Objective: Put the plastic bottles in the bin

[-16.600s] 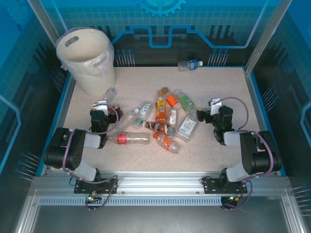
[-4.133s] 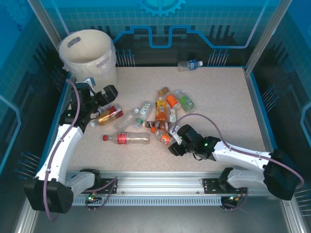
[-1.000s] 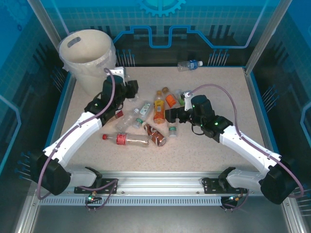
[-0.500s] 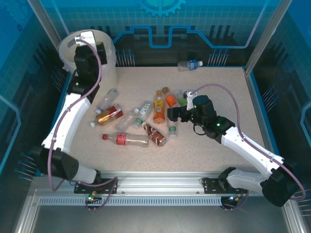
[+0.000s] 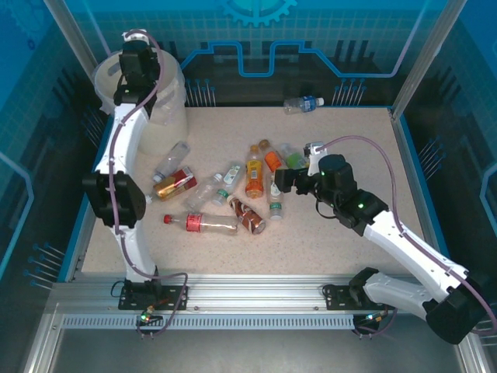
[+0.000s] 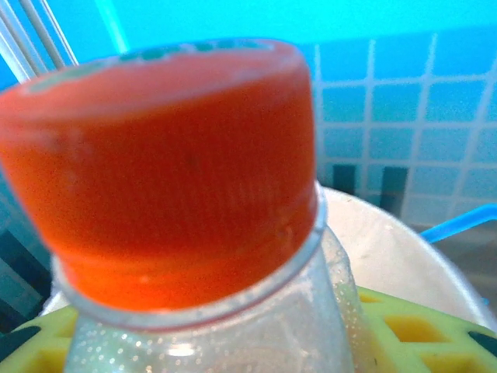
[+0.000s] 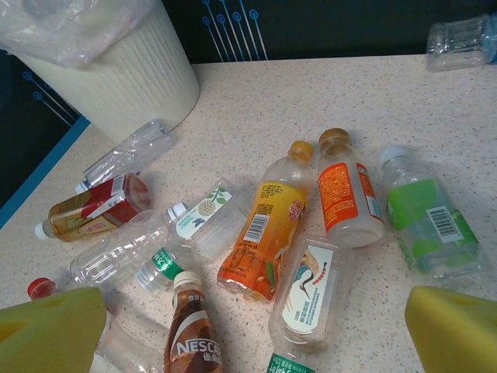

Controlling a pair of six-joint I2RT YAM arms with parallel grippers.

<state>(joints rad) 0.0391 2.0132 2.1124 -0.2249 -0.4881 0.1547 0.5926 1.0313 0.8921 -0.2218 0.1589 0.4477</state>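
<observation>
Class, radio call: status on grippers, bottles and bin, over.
Left gripper shut on red-capped bottle, over bin. Right gripper open above loose bottles. No obstruction seen.

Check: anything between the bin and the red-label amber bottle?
One clear unlabelled bottle lies on its side between the bin and the red-label amber bottle; the right wrist view shows it best.

light: bright, even | shadows: faint | left wrist: orange cap (image 6: 163, 155) blurred, too close | right wrist: sharp
</observation>
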